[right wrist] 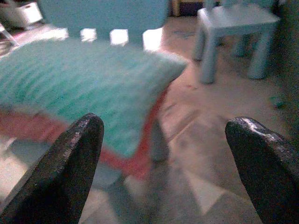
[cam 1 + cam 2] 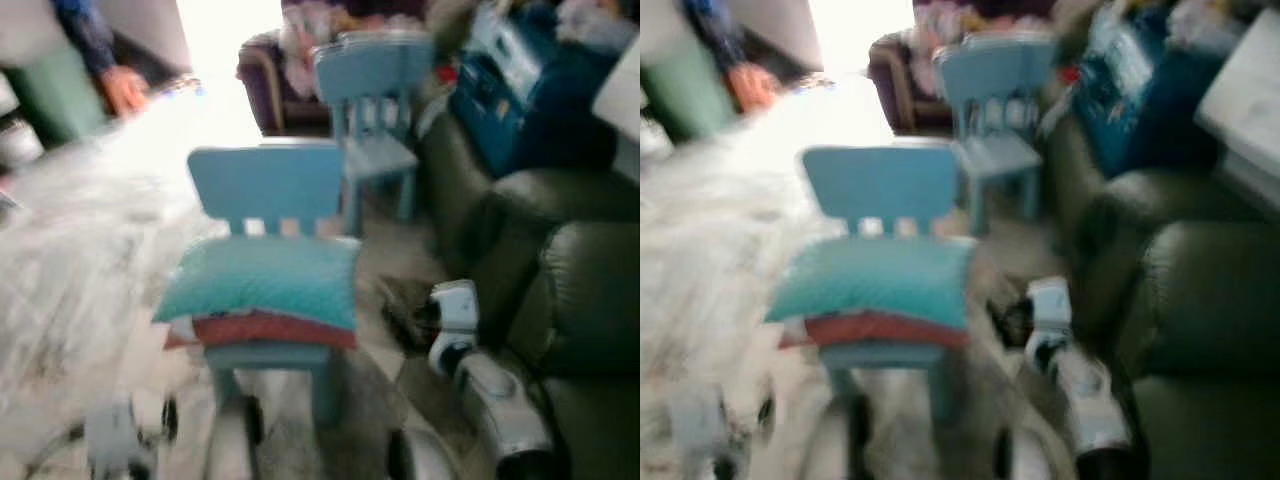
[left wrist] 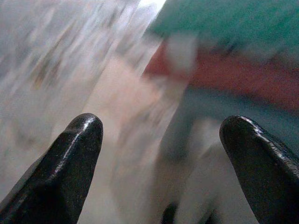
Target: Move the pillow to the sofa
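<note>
Teal pillow (image 2: pixel 262 280) lay on red cushion (image 2: pixel 265 328) on blue chair (image 2: pixel 268 190), sofa (image 2: pixel 565 300) to right. Left gripper (image 3: pixel 163 154) and right gripper (image 1: pixel 163 158) both spread, empty, short of pillow. Best squared up, pinched pillow's near edge, left cushion behind.

No readable text, label, brand, number or sign anywhere; all views too blurred to make out lettering.
</note>
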Robot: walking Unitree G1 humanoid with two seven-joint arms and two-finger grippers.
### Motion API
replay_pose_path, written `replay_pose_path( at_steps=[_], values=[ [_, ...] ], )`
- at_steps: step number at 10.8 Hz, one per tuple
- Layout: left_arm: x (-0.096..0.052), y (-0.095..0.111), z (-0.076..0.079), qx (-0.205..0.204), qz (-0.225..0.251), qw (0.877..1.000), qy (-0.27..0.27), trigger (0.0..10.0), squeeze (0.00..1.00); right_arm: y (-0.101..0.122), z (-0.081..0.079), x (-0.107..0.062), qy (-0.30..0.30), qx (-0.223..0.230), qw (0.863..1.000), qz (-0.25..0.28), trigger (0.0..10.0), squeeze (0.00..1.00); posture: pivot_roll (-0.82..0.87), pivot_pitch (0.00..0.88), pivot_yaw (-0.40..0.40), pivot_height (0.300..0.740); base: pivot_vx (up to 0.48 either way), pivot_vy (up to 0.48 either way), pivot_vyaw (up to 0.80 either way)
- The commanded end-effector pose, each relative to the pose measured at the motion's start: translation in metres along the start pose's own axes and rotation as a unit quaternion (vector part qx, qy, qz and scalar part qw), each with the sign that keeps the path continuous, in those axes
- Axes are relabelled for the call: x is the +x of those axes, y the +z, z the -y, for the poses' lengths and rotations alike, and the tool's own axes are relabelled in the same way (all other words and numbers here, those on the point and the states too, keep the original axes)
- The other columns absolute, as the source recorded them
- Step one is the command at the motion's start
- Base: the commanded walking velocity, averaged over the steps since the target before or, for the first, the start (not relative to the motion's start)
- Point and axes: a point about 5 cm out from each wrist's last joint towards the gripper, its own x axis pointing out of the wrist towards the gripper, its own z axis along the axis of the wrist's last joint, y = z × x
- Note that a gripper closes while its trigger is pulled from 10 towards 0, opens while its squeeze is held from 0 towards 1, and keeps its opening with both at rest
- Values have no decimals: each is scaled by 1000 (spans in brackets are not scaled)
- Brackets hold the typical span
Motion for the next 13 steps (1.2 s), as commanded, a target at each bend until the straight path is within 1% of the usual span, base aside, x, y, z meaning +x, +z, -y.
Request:
replay_pose_path(
  at_steps=[1,2,3,4,5,6,8,10,11,12,13],
  values=[
    [8,23,-1,14,40,999,6,10000,0,8,-2,3,8,-7,1000,12,10000,0,-90,53,36,531,0,0,0],
    [8,24,-7,22,44,998,31,10000,0,9,-2,4,8,-7,1000,13,10000,0,-88,53,37,531,0,0,0],
    [7,28,-16,28,55,996,64,10000,0,11,-1,6,6,-5,1000,15,10000,0,-86,52,38,531,0,0,0],
    [7,29,-20,24,58,995,76,10000,0,12,-1,7,5,-5,1000,16,10000,0,-85,52,39,531,0,0,0],
    [7,31,-29,15,63,992,104,10000,0,15,0,9,4,-6,1000,20,10000,0,-84,52,40,531,0,0,0],
    [7,34,-33,15,68,991,116,10000,0,17,1,10,4,-8,1000,24,10000,0,-84,52,42,531,0,0,0],
    [9,42,-37,7,83,989,122,10000,0,23,3,15,0,-8,999,32,10000,0,-80,54,43,531,0,0,0],
    [16,57,-43,-13,108,987,115,10000,0,37,0,24,4,-4,999,51,10000,0,-76,61,41,531,0,0,0],
    [22,64,-45,-27,114,986,119,10000,0,47,-4,29,13,-6,998,63,10000,0,-76,68,38,531,0,0,0],
    [30,75,-44,-23,124,985,119,10000,0,56,-11,35,24,-1,997,75,10000,0,-75,79,33,531,0,0,0],
    [35,82,-42,-30,133,983,121,10000,0,59,-16,37,35,4,996,80,10000,0,-74,87,28,531,0,0,0]
  ],
)
